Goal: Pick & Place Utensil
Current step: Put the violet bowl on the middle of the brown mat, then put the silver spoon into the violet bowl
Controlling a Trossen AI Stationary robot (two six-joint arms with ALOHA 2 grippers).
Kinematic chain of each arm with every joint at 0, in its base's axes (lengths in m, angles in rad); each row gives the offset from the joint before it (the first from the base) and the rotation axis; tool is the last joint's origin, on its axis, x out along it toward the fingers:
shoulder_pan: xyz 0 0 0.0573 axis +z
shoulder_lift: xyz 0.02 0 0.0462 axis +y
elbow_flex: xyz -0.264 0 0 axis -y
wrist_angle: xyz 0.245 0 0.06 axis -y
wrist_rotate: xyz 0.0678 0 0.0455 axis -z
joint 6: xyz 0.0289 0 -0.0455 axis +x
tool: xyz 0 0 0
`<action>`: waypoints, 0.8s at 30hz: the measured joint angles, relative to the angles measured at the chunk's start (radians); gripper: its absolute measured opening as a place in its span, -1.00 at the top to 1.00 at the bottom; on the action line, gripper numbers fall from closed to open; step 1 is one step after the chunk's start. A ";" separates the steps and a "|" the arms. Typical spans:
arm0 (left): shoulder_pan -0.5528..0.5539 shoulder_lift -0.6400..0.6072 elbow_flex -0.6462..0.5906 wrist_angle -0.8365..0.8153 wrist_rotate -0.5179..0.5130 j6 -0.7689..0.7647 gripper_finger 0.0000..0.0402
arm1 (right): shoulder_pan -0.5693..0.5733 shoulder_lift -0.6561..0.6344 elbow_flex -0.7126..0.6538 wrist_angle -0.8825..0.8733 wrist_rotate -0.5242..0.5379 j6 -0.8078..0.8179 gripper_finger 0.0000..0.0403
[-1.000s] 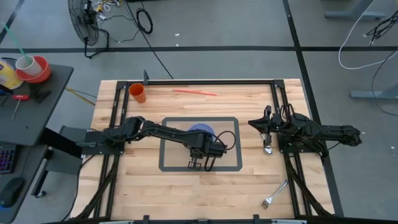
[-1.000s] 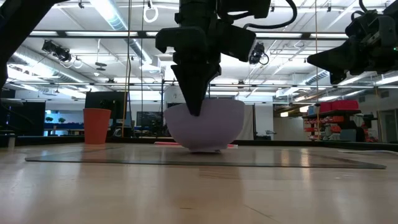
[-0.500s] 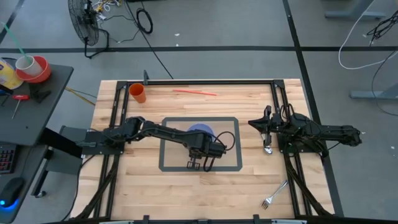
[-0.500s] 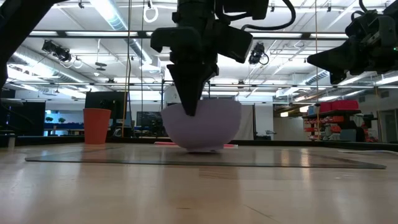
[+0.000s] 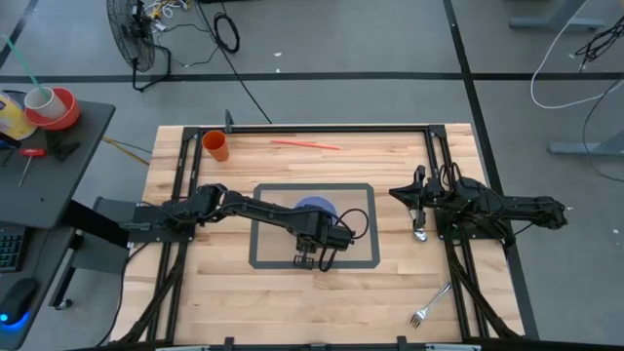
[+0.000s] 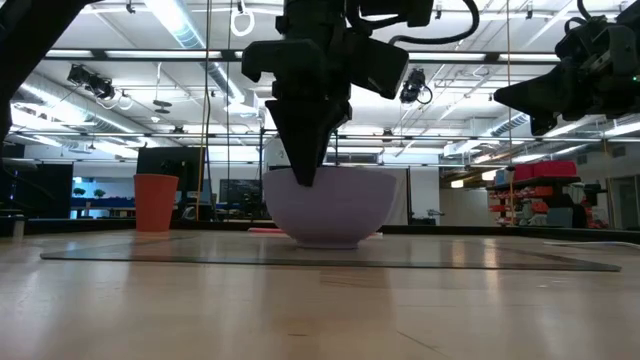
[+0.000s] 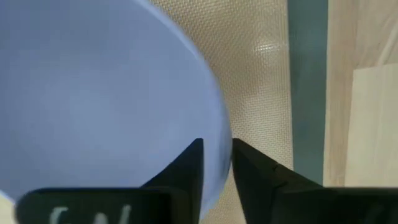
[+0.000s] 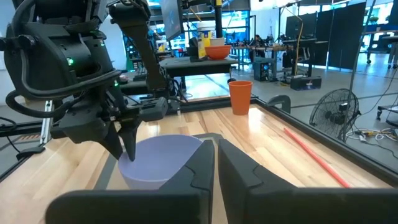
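A lavender bowl (image 5: 314,206) (image 6: 330,205) stands level on the grey mat (image 5: 263,249) in the middle of the table. My left gripper (image 5: 310,260) (image 6: 308,178) (image 7: 216,149) points down at the bowl's near rim and is opening. My right gripper (image 5: 396,192) (image 8: 216,163) waits raised at the table's right side, its fingers shut on nothing. A spoon (image 5: 419,232) lies flat on the wood below the right arm. A fork (image 5: 429,305) lies near the table's near right corner. My left gripper is letting go of the bowl's rim (image 7: 219,127) on its near side, one finger (image 7: 189,171) inside the bowl and the other (image 7: 255,174) outside. The fingers come from above, pointing down. The bowl sits upright with its base (image 6: 325,240) on the mat.
An orange cup (image 5: 215,146) (image 8: 240,96) stands at the far left corner. A red straw (image 5: 305,145) (image 8: 314,155) lies along the far edge. Black frame rails (image 5: 175,195) run along both sides of the table. Bare wood lies open near the front edge.
The bowl was tipped in my left gripper's hold and has come level, its base now flat on the mat. The left gripper has moved slightly toward the table's left edge. The right arm has kept still.
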 joint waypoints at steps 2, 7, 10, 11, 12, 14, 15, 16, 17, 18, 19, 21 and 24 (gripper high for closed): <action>0.000 0.000 0.000 0.000 -0.012 0.000 0.45 | 0.000 0.000 0.000 0.000 0.000 0.000 0.87; -0.003 -0.028 0.008 -0.016 -0.039 -0.019 0.27 | 0.000 0.000 0.000 0.000 0.000 0.000 0.87; -0.022 -0.066 0.030 -0.049 -0.019 -0.045 0.19 | 0.000 0.000 0.000 0.000 0.000 0.000 0.87; -0.034 -0.086 0.031 -0.062 -0.012 -0.049 0.17 | 0.000 0.000 0.000 0.000 0.000 0.000 0.87; -0.051 -0.107 0.030 -0.078 -0.008 -0.053 0.16 | 0.000 0.000 0.000 0.000 0.000 0.000 0.87; -0.084 -0.160 0.017 -0.086 -0.003 -0.055 0.15 | 0.000 0.000 0.000 0.000 0.000 0.000 0.87; -0.103 -0.193 0.002 -0.080 -0.006 -0.055 0.15 | 0.000 0.000 0.000 0.000 0.000 0.000 0.87; -0.118 -0.228 -0.014 -0.069 -0.009 -0.054 0.15 | 0.000 0.000 0.000 0.000 0.000 0.000 0.87; -0.136 -0.269 -0.036 -0.046 -0.014 -0.055 0.16 | 0.000 0.000 0.000 0.000 0.000 0.000 0.87; -0.153 -0.309 -0.062 -0.024 -0.022 -0.059 0.17 | 0.000 0.000 0.000 0.000 0.000 0.000 0.87; -0.165 -0.353 -0.099 0.013 -0.026 -0.062 0.18 | 0.000 0.000 0.000 0.000 0.001 0.000 0.87; -0.197 -0.450 -0.193 0.084 -0.051 -0.067 0.21 | 0.000 0.000 0.000 0.000 0.000 0.000 0.87; -0.237 -0.616 -0.379 0.258 -0.085 -0.068 0.25 | 0.000 0.000 0.000 0.000 0.000 0.000 0.87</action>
